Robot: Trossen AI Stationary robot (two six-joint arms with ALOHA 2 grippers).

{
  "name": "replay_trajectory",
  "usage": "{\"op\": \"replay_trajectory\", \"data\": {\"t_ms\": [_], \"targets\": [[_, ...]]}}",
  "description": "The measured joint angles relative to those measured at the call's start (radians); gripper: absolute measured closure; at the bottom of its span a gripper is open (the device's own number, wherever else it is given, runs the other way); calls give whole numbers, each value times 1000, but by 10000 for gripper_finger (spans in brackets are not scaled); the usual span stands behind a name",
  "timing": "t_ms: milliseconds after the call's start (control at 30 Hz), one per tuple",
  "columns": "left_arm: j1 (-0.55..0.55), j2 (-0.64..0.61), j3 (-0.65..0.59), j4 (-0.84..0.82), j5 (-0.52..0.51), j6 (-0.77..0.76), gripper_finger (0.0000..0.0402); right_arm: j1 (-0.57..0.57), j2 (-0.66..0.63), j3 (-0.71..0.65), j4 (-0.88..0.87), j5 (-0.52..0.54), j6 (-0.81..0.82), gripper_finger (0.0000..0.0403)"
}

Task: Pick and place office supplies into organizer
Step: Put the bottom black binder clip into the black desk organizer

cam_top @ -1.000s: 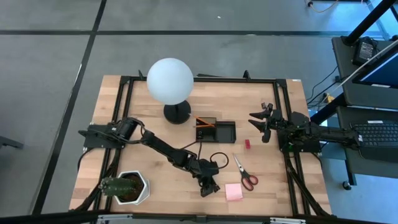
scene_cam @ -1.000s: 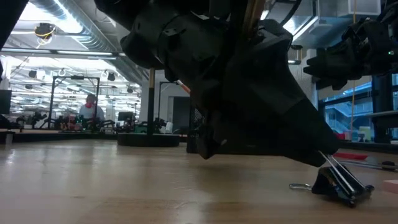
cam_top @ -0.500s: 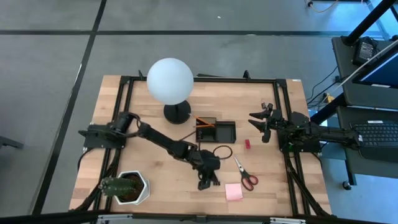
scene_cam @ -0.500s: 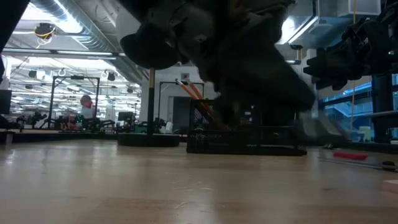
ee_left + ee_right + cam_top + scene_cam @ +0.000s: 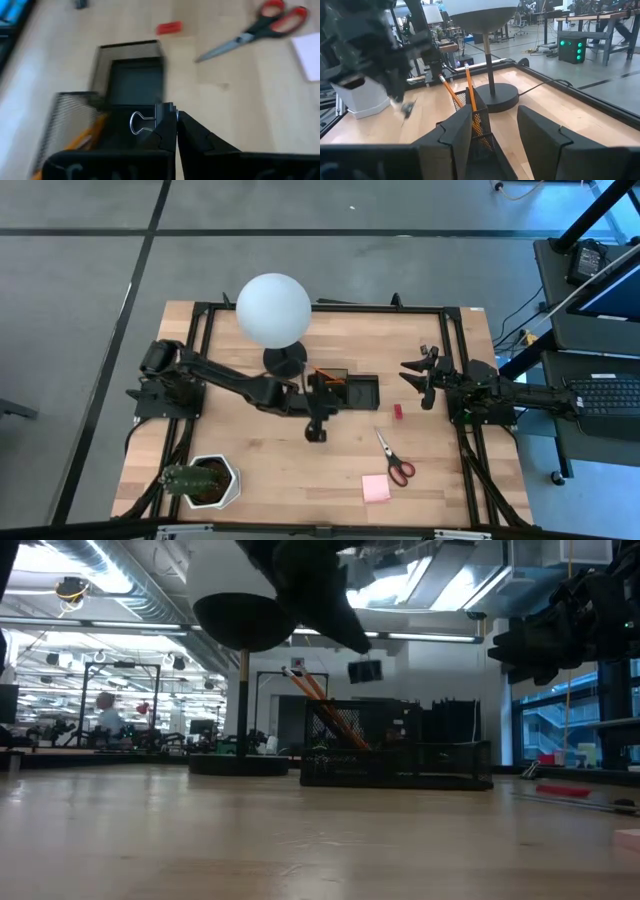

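Note:
My left gripper (image 5: 316, 431) hangs above the table just near of the organizer (image 5: 347, 391), shut on a tiny black binder clip (image 5: 165, 111). In the low view the clip (image 5: 365, 670) shows in the air over the organizer (image 5: 400, 755). Orange pencils (image 5: 328, 376) lean in the organizer's left compartment. The red-handled scissors (image 5: 395, 458), the pink sticky-note pad (image 5: 376, 488) and the small red block (image 5: 397, 411) lie flat on the table to the right. My right gripper (image 5: 415, 380) waits open, raised, right of the organizer. My left gripper pinches one of the binder clip's wire handles between its two fingertips (image 5: 167, 135), coming from above and pointing down. The other wire handle (image 5: 137, 122) sticks out sideways beyond the fingers. The clip is lifted clear of the table.
The white globe lamp (image 5: 273, 310) stands on its round black base (image 5: 285, 360) just left of the organizer, close to my left arm. The plant in its white pot (image 5: 205, 480) sits at the near left corner. Bare wood lies between the pot and the scissors.
My left gripper has risen from the table near the sticky-note pad and travelled toward the far edge, up to the organizer, carrying the binder clip lifted clear. My right arm has kept still.

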State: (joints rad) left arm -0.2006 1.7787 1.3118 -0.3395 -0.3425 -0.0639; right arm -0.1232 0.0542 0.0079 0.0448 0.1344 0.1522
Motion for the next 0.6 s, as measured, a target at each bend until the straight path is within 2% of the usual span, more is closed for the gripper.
{"op": "replay_trajectory", "data": {"t_ms": [200,600], "targets": [[68,-60,-131,44,2,11,399,0,5,0,0,1,-1,241],[127,-60,-322,303,126,40,400,0,5,0,1,4,-4,241]]}}
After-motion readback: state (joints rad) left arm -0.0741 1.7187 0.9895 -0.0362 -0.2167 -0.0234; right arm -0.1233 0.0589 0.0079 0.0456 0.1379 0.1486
